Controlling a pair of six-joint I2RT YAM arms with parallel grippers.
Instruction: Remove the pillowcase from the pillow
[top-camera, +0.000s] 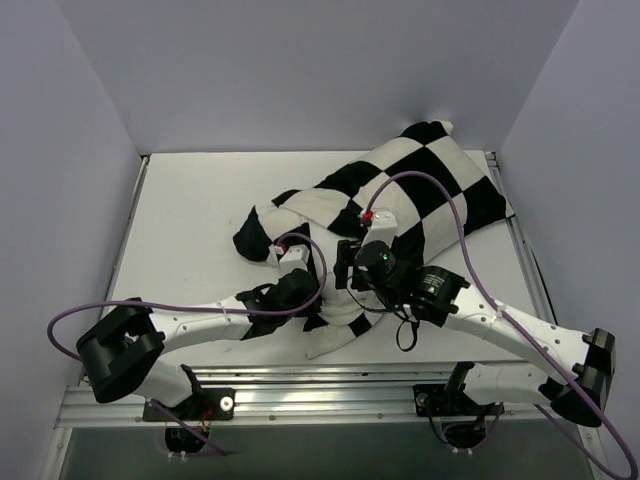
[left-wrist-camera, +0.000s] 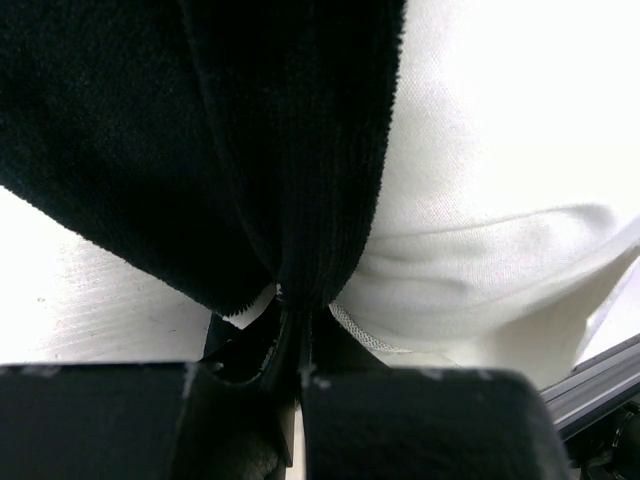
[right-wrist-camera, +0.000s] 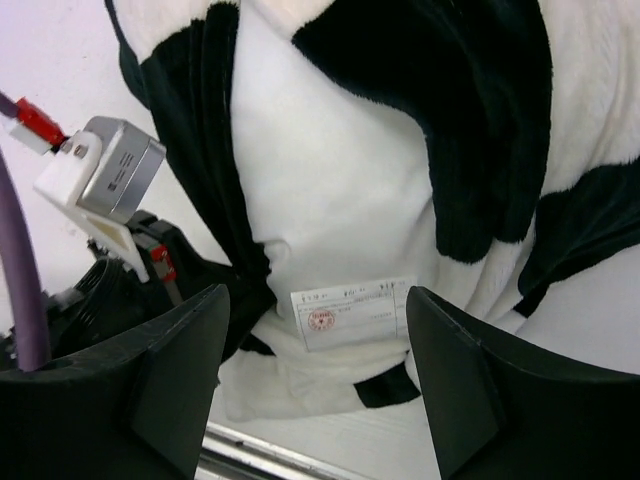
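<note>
The black and white checked pillowcase (top-camera: 430, 180) lies crumpled from the back right corner down to the table's middle front. My left gripper (top-camera: 305, 292) is shut on a black fold of the pillowcase (left-wrist-camera: 300, 150), its fingertips (left-wrist-camera: 318, 345) pinching the cloth. Plain white pillow fabric (left-wrist-camera: 480, 220) with a stitched seam shows just right of that fold. My right gripper (right-wrist-camera: 315, 340) hangs open above a smooth white patch of the pillow (right-wrist-camera: 330, 190) that bears a paper label (right-wrist-camera: 350, 312), with nothing between its fingers. In the top view the pillow is mostly hidden inside the cover.
Purple-white walls close in the white table (top-camera: 190, 230) on three sides. A metal rail (top-camera: 330, 385) runs along the near edge. Purple cables loop over both arms. The left arm's wrist camera block (right-wrist-camera: 110, 175) sits close beside my right gripper.
</note>
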